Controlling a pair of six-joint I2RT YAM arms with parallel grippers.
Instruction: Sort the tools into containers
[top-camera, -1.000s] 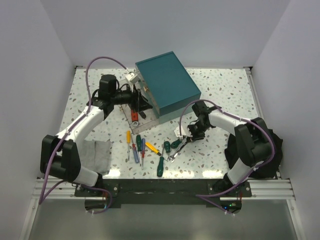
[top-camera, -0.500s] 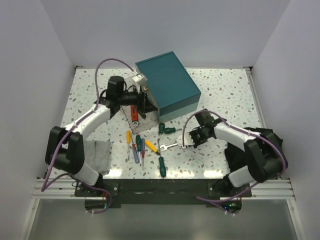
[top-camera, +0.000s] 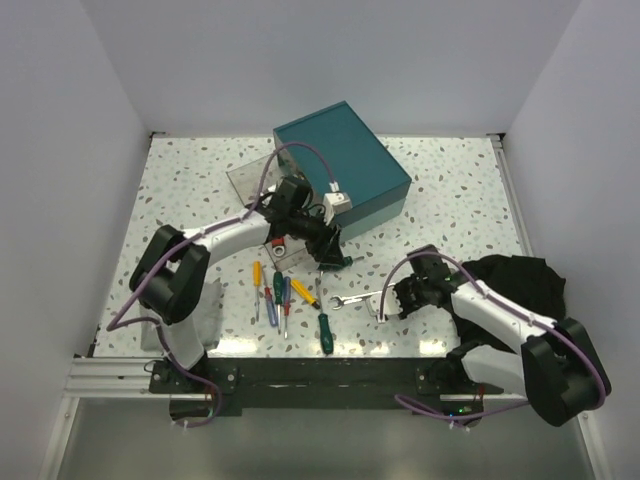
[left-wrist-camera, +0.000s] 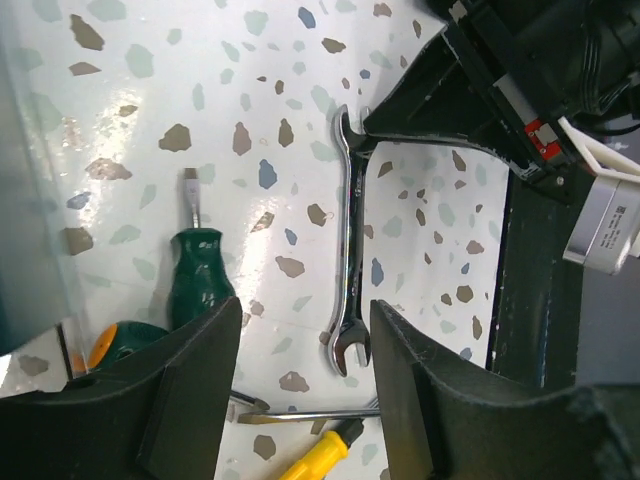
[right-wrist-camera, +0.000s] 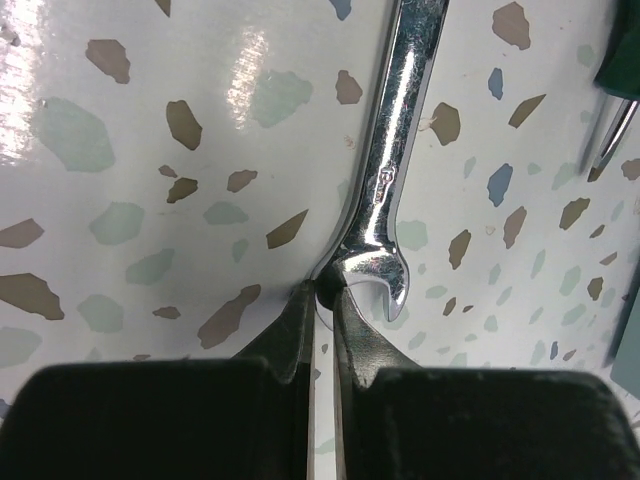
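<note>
- Swung away from the clear plastic drawer (top-camera: 250, 180) beside the large teal rectangular box (top-camera: 345, 160), the left gripper (top-camera: 327, 252) now hangs over the middle of the speckled white table (top-camera: 450, 190).
- Its fingers (left-wrist-camera: 190, 390) are spread wide (the gap frames the tabletop below), and a slim silver open-ended wrench (left-wrist-camera: 347, 240) lies flat on the table beyond that gap.
- Nearer the front edge than before, the right gripper (right-wrist-camera: 322, 292) has its fingers pressed together, tips touching the wrench's forked end rather than pinching it.
- A green-handled screwdriver (left-wrist-camera: 200, 280) lies just beside the wrench, apart from it.
- More screwdrivers (top-camera: 275, 295) (yellow, red, blue, green handles) lie clustered near the front edge.
</note>
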